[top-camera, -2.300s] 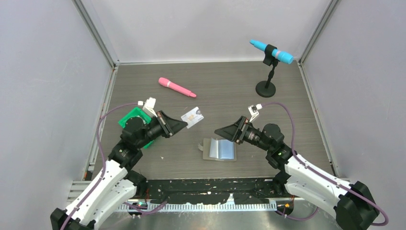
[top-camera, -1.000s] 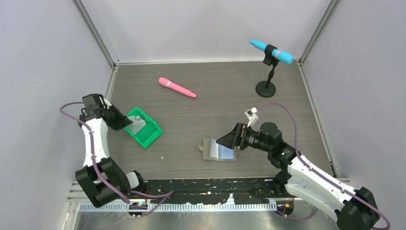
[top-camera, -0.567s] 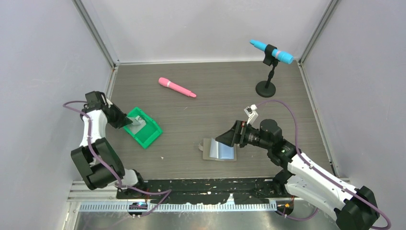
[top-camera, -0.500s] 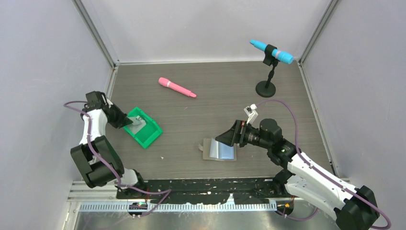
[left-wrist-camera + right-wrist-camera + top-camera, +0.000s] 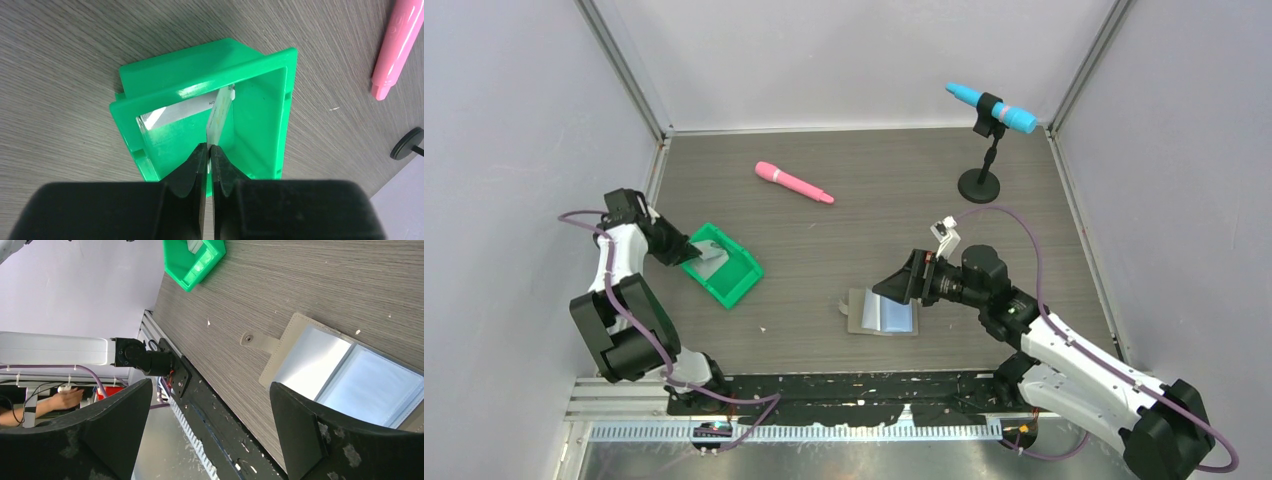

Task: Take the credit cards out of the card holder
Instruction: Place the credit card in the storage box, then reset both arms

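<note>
The jaws of the left gripper [image 5: 209,150] are pressed together on the near edge of a credit card [image 5: 220,112] — it stands on edge, its long axis running straight out from the fingertips, down inside the green tray [image 5: 260,125], where a second card [image 5: 177,112] lies flat. So the drop looks to be right below. The card holder [image 5: 882,312] lies open well apart, just beneath the right gripper [image 5: 899,283], whose jaws are spread wide — that arm is plainly the nearer one.
</note>
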{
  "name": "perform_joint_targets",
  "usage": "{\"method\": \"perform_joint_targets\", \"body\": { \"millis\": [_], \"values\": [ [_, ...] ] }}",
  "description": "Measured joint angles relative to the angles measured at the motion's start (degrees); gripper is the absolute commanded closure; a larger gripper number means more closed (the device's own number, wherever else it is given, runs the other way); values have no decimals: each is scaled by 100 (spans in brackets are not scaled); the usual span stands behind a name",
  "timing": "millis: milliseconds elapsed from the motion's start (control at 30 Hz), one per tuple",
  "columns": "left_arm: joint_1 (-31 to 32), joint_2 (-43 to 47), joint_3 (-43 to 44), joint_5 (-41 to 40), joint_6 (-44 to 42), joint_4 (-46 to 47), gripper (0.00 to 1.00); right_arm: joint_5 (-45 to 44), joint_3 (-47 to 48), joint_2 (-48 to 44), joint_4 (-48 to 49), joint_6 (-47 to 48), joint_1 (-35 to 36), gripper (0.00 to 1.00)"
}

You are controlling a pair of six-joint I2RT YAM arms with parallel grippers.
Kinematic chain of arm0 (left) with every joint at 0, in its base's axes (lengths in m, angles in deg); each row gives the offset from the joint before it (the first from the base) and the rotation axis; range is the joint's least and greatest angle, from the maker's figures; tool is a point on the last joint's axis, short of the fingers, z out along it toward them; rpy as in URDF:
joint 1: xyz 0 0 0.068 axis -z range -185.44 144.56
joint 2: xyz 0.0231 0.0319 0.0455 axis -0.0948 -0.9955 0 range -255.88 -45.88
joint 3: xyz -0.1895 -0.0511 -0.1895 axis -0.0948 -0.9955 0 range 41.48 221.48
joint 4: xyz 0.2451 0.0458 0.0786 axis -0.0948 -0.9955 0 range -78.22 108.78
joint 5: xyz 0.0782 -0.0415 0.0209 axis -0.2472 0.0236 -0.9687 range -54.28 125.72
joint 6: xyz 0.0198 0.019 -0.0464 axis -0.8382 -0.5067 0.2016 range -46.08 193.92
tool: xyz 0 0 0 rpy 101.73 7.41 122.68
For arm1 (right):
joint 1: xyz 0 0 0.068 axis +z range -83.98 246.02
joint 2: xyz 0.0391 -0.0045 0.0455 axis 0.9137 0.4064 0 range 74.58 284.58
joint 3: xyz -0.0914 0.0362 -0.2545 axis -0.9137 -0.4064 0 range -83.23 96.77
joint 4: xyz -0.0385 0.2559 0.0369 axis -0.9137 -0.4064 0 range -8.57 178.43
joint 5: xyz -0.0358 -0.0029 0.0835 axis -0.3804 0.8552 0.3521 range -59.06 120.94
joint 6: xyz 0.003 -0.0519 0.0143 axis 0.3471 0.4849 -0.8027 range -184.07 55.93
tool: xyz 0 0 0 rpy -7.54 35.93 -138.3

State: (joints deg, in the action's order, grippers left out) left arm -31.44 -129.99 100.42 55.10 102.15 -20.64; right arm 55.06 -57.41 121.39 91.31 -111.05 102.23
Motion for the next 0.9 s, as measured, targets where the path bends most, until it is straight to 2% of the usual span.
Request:
{"method": "perform_joint_targets", "body": {
  "millis": [300,533,833,900],
  "values": [
    [0,-116,157,-315,-20,-79,74,2,35,48,-13,17,0,5],
    [0,-103,271,-487,-22,-164,69,-63,127,48,-234,50,0,5],
    [9,446,273,-258,-22,-240,61,-662,514,116,-1292,348,0,5],
    [63,658,271,-125,-26,-247,56,-946,739,149,-1644,476,0,5]
  ]
}}
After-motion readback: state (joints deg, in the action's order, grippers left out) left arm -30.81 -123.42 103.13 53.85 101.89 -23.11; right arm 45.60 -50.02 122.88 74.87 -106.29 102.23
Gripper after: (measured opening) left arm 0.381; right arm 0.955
